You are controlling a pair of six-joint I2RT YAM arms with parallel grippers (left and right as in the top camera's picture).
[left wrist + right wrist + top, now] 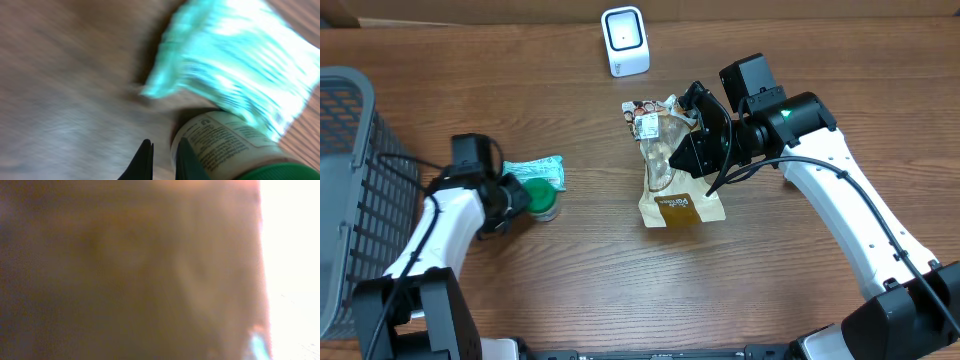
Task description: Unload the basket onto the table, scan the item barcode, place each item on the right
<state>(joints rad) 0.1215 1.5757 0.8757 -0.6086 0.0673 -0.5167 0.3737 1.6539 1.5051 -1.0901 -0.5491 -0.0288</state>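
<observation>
A brown and clear snack bag (672,190) stands tilted at mid-table, a white label (646,123) near its top. My right gripper (692,147) is at the bag's upper right edge, shut on it. The right wrist view is only a brown blur with the bag pressed against the lens. A white scanner (625,41) stands at the back, beyond the bag. At the left, my left gripper (516,200) (165,141) is shut with nothing between its fingers, beside a green-capped bottle (543,204) (225,145).
A teal packet (539,172) (235,65) lies just behind the bottle. A grey plastic basket (345,180) fills the far left edge. Bare wooden table shows between the two arms and in front of the bag.
</observation>
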